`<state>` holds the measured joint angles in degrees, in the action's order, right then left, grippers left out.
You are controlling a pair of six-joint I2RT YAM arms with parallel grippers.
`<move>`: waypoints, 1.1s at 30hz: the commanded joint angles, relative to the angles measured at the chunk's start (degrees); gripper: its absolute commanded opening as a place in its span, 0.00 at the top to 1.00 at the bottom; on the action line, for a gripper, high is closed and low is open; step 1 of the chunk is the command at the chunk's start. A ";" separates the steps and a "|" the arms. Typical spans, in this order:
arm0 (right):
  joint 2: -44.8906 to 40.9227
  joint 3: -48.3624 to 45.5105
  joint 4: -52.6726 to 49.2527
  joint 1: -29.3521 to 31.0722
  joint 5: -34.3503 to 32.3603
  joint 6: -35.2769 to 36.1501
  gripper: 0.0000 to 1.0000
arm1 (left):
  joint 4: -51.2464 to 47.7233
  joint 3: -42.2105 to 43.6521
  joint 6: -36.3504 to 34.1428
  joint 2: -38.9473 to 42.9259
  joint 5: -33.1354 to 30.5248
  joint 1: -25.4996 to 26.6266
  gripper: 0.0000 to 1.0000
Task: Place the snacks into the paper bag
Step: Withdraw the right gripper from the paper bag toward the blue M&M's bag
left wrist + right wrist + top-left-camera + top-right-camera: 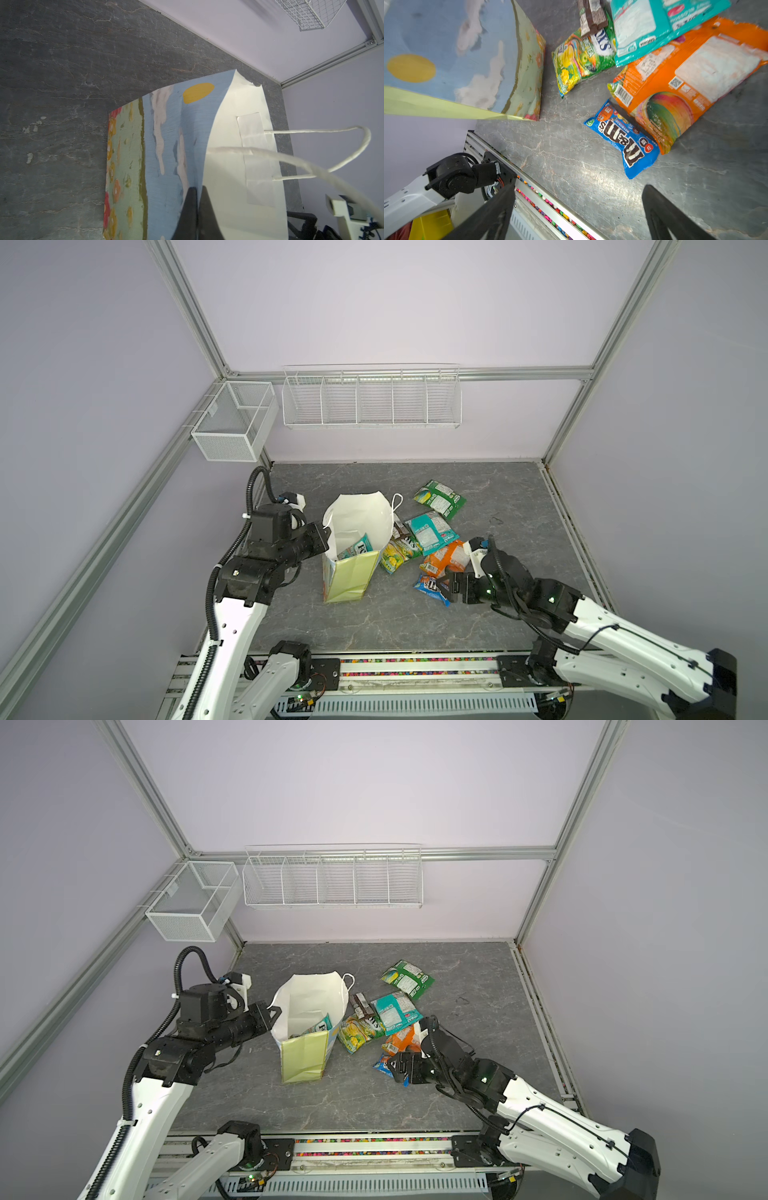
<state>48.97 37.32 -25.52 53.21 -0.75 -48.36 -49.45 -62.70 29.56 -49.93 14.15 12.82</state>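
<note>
Paper bag (172, 133): matt paper, printed face, inside plain white. Cord handle (311, 131): fibrous, soft. M&M's packet (623, 139), orange packet (695, 68): glossy crinkled film. Tabletop (571, 162): grey stone-look, slight sheen. Wire rack (370, 402), upper middle: white-coated metal.

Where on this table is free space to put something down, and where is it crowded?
Free: the front strip of the table between the paper bag and the near rail; the back strip behind the bag; the right edge. Crowded: right of the bag, from green packet to M&M's packet.
</note>
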 commanded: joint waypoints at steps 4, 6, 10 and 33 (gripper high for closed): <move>-1.51 -5.71 5.89 -0.58 7.27 -2.72 0.02 | 2.00 0.19 3.10 0.18 0.71 0.18 1.00; -1.67 -6.06 4.78 -1.20 7.42 -2.54 0.01 | 3.05 0.60 3.95 0.05 1.39 0.15 1.00; -1.19 -7.87 5.41 -2.70 8.46 -2.68 0.01 | 4.13 1.03 4.04 -0.59 1.37 0.19 1.00; 3.88 -9.45 11.75 -7.07 10.43 -2.88 0.09 | 8.84 -4.01 0.50 -6.91 2.73 0.13 1.00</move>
<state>51.51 28.91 -16.82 47.18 7.81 -50.81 -43.51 -64.20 31.20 -56.62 16.45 12.82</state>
